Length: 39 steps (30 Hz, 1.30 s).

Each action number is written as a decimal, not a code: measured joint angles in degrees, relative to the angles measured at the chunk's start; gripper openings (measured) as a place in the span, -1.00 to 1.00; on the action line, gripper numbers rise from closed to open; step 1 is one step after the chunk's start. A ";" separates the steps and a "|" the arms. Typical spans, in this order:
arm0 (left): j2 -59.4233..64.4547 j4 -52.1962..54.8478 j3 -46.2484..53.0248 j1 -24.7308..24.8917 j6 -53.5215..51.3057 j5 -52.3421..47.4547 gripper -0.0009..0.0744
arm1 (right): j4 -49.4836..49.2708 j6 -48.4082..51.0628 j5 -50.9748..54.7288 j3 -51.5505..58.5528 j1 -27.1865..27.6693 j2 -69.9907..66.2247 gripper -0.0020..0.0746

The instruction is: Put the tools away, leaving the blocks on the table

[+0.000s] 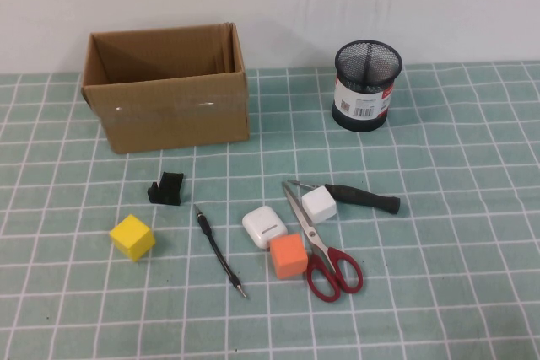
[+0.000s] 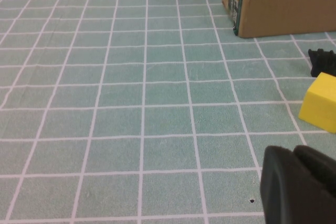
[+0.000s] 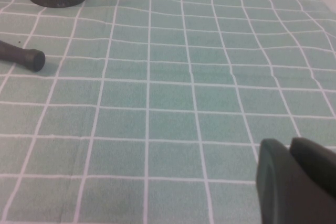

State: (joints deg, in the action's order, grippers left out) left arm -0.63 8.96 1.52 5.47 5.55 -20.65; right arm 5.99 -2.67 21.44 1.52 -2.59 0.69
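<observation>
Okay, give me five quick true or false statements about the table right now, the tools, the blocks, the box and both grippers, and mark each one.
1. The scissors lie on the table, not in the box. True.
2. The yellow block touches the orange block. False: they lie well apart, with the pen driver between them.
3. The white block sits against the screwdriver. True.
4. The mesh cup lies on its side. False: it stands upright.
5. The left gripper and right gripper each hold a tool. False: both jaws are shut on nothing, low over bare table at the sides.
</observation>
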 joint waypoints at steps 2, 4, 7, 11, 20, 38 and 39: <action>0.00 0.00 0.00 0.00 0.00 0.00 -0.98 | 0.00 0.00 0.00 0.00 0.00 0.00 -0.97; 0.00 0.00 0.00 0.00 0.00 0.00 -0.98 | 0.00 0.00 0.00 0.00 0.00 0.00 -0.97; 0.00 -0.86 0.00 0.00 0.40 0.90 -0.98 | 0.00 0.00 0.00 0.00 0.00 0.00 -0.97; 0.00 -6.40 0.00 0.00 3.41 2.66 -0.98 | 0.00 0.00 0.00 0.00 0.00 0.00 -0.97; 0.00 -17.98 0.00 0.00 16.86 11.83 -0.98 | 0.00 0.00 0.00 0.00 0.00 0.00 -0.97; 23.36 -20.89 -33.87 0.00 14.40 -30.60 -0.98 | 0.00 0.00 0.00 0.00 0.00 0.00 -0.97; 26.76 -20.89 -36.16 0.00 11.96 -33.43 -0.98 | 0.00 0.00 0.00 0.00 0.00 0.00 -0.97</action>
State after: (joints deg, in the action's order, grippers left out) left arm 26.13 -11.93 -34.64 5.47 17.52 -54.08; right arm 5.99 -2.67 21.44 1.52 -2.59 0.69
